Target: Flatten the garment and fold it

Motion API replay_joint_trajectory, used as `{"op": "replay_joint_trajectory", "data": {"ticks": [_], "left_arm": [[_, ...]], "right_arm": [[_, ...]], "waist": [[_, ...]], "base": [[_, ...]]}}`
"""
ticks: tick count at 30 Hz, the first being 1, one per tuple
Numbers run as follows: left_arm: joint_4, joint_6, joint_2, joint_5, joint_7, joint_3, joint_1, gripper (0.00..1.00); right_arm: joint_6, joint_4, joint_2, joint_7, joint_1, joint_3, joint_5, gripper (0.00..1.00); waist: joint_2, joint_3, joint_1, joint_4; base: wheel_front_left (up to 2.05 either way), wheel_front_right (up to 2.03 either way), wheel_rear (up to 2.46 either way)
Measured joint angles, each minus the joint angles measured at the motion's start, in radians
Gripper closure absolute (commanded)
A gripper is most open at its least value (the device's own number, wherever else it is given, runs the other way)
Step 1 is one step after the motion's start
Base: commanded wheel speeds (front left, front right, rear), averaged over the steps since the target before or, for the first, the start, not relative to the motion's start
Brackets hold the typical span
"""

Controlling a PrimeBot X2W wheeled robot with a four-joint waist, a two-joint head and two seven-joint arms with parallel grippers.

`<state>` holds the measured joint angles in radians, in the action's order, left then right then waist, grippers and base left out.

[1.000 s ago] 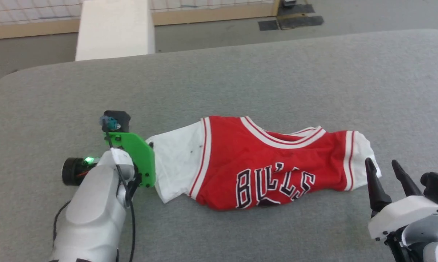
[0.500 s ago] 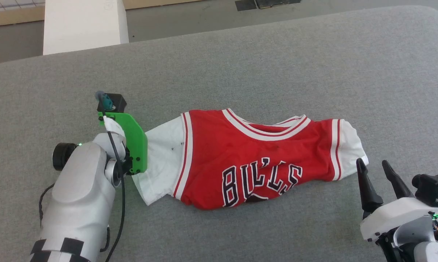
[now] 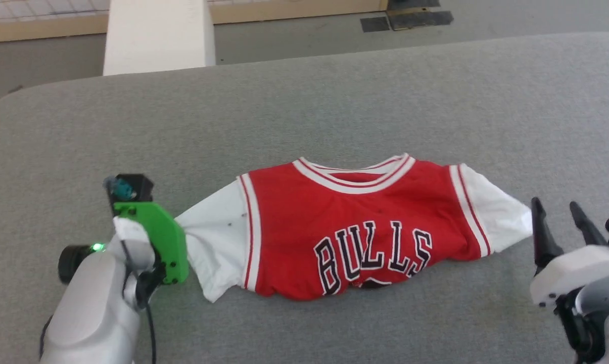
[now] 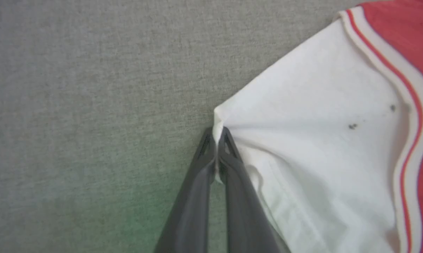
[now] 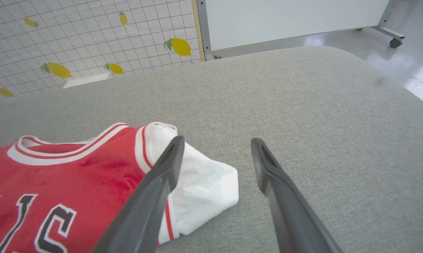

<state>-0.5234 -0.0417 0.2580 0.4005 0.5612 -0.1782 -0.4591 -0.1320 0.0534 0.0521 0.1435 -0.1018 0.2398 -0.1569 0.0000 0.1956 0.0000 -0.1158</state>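
Lying on the grey fabric-covered table [image 3: 334,101], the red white-sleeved jersey garment [image 3: 360,227] has the left forearm [image 3: 92,303] low at one sleeve in the head view. Left wrist view: the left gripper [image 4: 218,131] pinches that sleeve's edge. Right wrist view: the right gripper [image 5: 217,140] stands spread by the other sleeve.

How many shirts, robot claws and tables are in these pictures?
Shirts: 1, the red and white shirt
Grippers: 2, the left gripper pinching the shirt, and the right gripper open beside it
Tables: 1, the grey table
Total: 4
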Motion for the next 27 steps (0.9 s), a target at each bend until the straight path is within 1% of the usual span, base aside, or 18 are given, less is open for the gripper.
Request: {"op": "replay_joint_trajectory", "data": {"ticks": [2, 5, 8, 11, 14, 21, 22, 23, 24, 25, 26, 27], "left_arm": [[0.041, 0.009, 0.014, 0.005, 0.001, 0.008, 0.035, 1.0], [0.1, 0.017, 0.031, 0.012, 0.02, 0.017, 0.08, 1.0], [0.151, 0.026, 0.038, 0.019, 0.037, 0.023, 0.108, 1.0], [0.194, 0.035, 0.04, 0.023, 0.052, 0.026, 0.122, 1.0], [0.224, 0.035, 0.039, 0.024, 0.06, 0.023, 0.124, 1.0], [0.265, 0.036, 0.038, 0.04, 0.064, 0.014, 0.124, 1.0], [0.268, 0.036, 0.038, 0.043, 0.064, 0.013, 0.124, 1.0], [0.271, 0.036, 0.038, 0.047, 0.069, 0.013, 0.123, 1.0], [0.273, 0.036, 0.039, 0.051, 0.072, 0.013, 0.122, 1.0], [0.275, 0.035, 0.04, 0.051, 0.073, 0.012, 0.122, 1.0], [0.277, 0.033, 0.041, 0.052, 0.077, 0.011, 0.122, 1.0], [0.278, 0.026, 0.044, 0.06, 0.082, 0.01, 0.12, 1.0]], "right_arm": [[0.0, 0.024, 0.006, 0.033, -0.038, 0.016, 0.011, 0.0], [0.0, 0.09, 0.035, 0.095, -0.114, 0.022, 0.024, 0.0], [0.0, 0.182, 0.06, 0.161, -0.2, 0.02, 0.024, 0.0], [0.0, 0.283, 0.072, 0.242, -0.281, 0.027, 0.027, 0.0], [0.0, 0.387, 0.074, 0.352, -0.344, 0.046, 0.041, 0.0], [0.0, 0.5, 0.087, 0.533, -0.443, 0.016, 0.061, 0.0], [0.0, 0.507, 0.092, 0.562, -0.454, 0.011, 0.063, 0.15], [0.0, 0.51, 0.098, 0.598, -0.467, 0.006, 0.067, 0.47], [0.0, 0.511, 0.103, 0.629, -0.478, -0.005, 0.069, 0.69], [0.0, 0.509, 0.107, 0.646, -0.485, -0.015, 0.069, 0.82], [0.0, 0.506, 0.109, 0.66, -0.49, -0.026, 0.069, 1.0], [0.0, 0.503, 0.113, 0.674, -0.493, -0.04, 0.069, 1.0]], "waist": [[0.0, -0.003, 0.0, 0.015], [0.0, -0.003, 0.0, 0.038], [0.0, 0.005, 0.0, 0.06], [0.0, 0.02, 0.0, 0.077], [0.0, 0.038, 0.0, 0.095], [0.0, 0.075, 0.0, 0.123], [0.0, 0.078, 0.0, 0.125], [0.0, 0.081, 0.0, 0.127], [0.0, 0.084, 0.0, 0.127], [0.0, 0.085, 0.0, 0.127], [0.0, 0.086, 0.0, 0.126], [0.0, 0.087, 0.0, 0.125]], "base": [[0.0, 0.0, 0.0], [0.0, 0.0, 0.0], [0.0, 0.0, 0.0], [0.0, 0.0, 0.0], [0.0, 0.0, 0.0], [0.0, 0.0, 0.0], [0.0, 0.0, 0.0], [0.0, 0.0, 0.0], [0.0, 0.0, 0.0], [0.0, 0.0, 0.0], [0.0, 0.0, 0.0], [0.0, 0.0, 0.0]]}}
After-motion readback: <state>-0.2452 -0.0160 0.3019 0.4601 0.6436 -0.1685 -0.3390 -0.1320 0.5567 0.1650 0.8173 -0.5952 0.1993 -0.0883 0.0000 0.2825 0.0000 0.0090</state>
